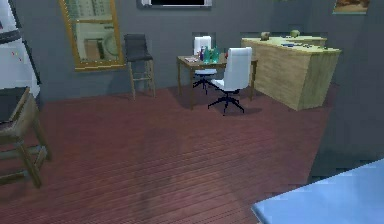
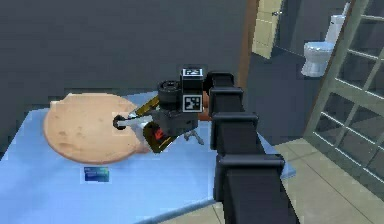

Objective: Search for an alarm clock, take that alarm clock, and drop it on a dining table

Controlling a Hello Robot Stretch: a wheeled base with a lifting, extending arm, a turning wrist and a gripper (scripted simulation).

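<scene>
1. Gripper [image 2: 133, 117] stands at the blue table [image 2: 50, 195], with its fingers across the edge of a tan disc [image 2: 80, 125]. Whether it holds anything cannot be told.
2. A brown-orange blob [image 2: 160, 136], possibly the clock, sits just under the gripper body. Contact with the table is unclear.
3. Risk: if released here, the blob could land on the disc's rim and tip or roll.
4. Risk: if the blob is ungrasped, a lift would leave it behind.
5. Materials: the table is smooth and flat. The disc is round, mottled and crust-like. The arm [image 2: 240, 150] is dark, square and matte. A small blue card [image 2: 97, 174] lies flat.
</scene>
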